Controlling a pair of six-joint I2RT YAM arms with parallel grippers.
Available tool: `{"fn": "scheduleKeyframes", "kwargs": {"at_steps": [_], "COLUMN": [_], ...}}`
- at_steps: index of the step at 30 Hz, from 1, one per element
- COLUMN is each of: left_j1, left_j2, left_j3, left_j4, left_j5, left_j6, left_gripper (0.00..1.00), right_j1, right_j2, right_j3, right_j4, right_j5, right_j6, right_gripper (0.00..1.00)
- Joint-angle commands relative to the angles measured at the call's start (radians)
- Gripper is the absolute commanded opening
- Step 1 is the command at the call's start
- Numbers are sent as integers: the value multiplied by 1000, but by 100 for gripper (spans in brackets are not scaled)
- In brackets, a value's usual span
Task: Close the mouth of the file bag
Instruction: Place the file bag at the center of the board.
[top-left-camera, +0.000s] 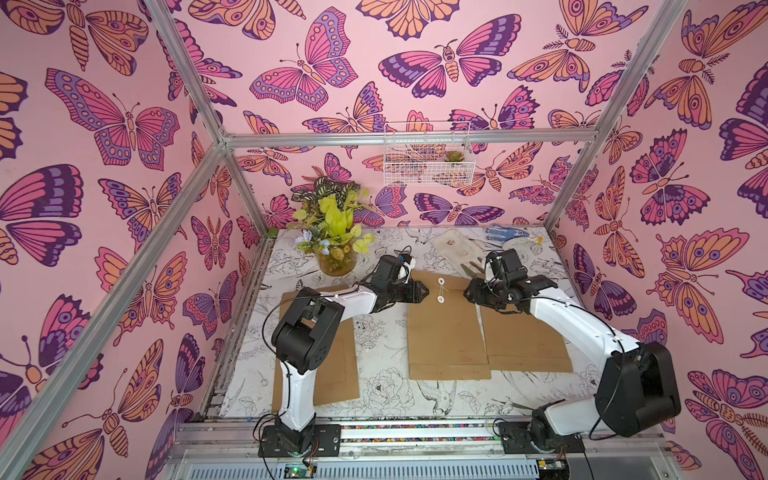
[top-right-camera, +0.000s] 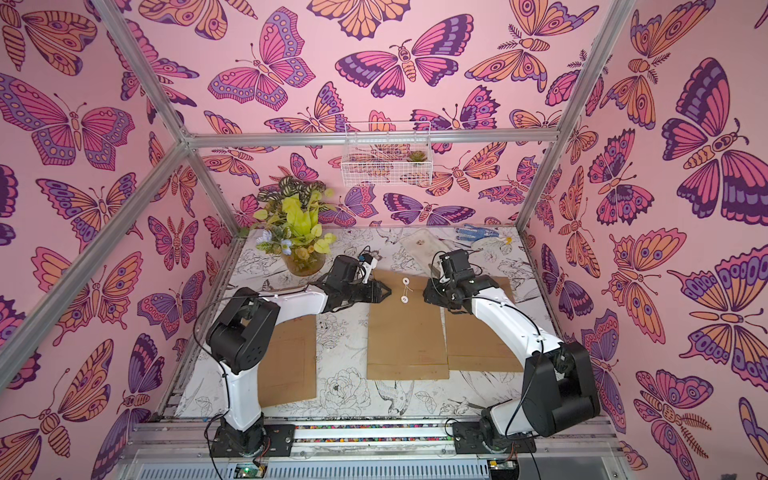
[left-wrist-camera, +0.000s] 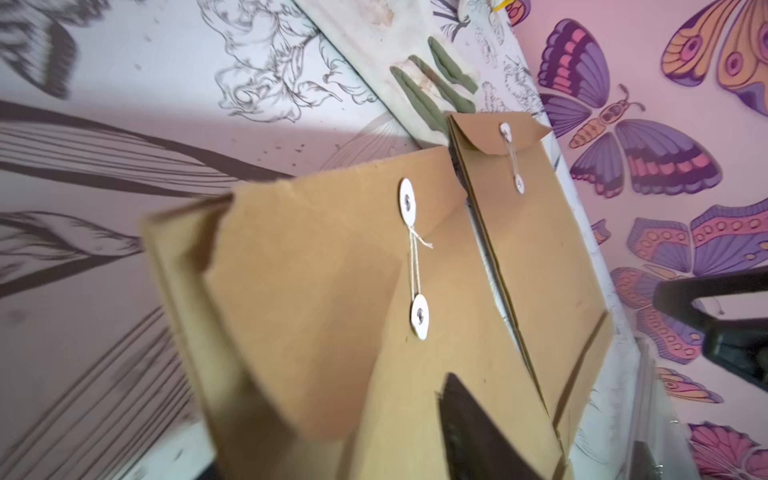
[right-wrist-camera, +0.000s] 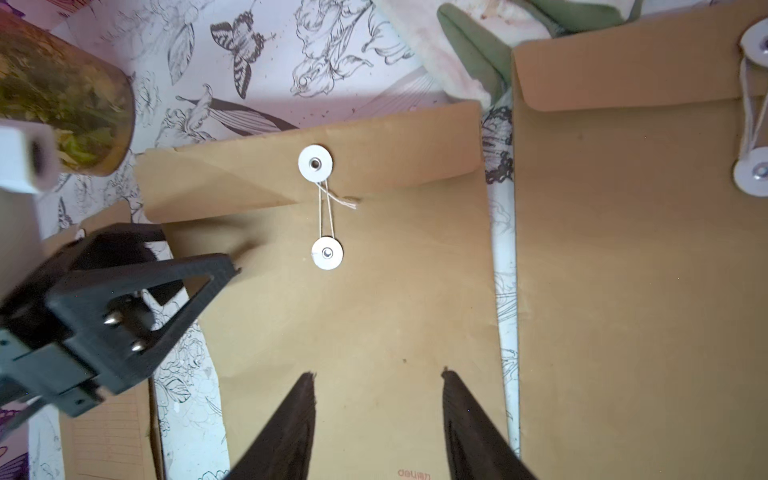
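Your file bag (top-left-camera: 446, 332) lies flat, flap (right-wrist-camera: 395, 166) folded down.
Brown paper; you see string (right-wrist-camera: 320, 216) looped between two white discs (right-wrist-camera: 315, 163).

Tabletop (top-left-camera: 382, 361) printed with black line-drawn flowers and birds, brown file bag (top-left-camera: 446, 332) at centre, flap folded down, second bag (top-left-camera: 338, 365) at 8 o'clock, third bag (top-left-camera: 523, 340) at 3 o'clock, glass vase (top-left-camera: 336, 262) of leaves at 11 o'clock, two gloves (top-left-camera: 505, 233) at 1 o'clock.

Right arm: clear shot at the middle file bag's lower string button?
Likely yes. The right gripper hangs open just short of the lower string button, nothing between them; the left gripper sits off to the side.
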Motion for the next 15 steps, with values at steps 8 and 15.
{"fn": "scheduleKeyframes", "kwargs": {"at_steps": [8,15], "left_j1": [0,90], "left_j2": [-502,-800], "left_j3": [-225,-415], "left_j4": [-319,-488], "left_j5": [-308,-394], "left_j6": [120,55], "left_gripper": [67,67], "right_j1": [223,412], "right_j2": [124,383], "right_j3": [74,207], "right_j4": [52,170], "right_j5": [68,28], "right_j6": [140,280], "right_gripper": [54,54]}}
